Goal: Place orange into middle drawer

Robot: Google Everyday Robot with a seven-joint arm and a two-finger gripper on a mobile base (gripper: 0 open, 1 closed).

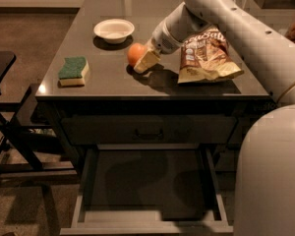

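The end effector [146, 60] is sitting low on the table [108, 87], touching the orange [133, 53] on its chip-bag side; can't tell how far it's open or if it's gripping anything. Orange is resting btw the white bowl [114, 29] and chip bag [206, 55], w/ the middle drawer [147, 228] standing open below the table front. Probably grasping now: should be centring on the fruit, closing gently so it isn't rolling away, then lifting clear.
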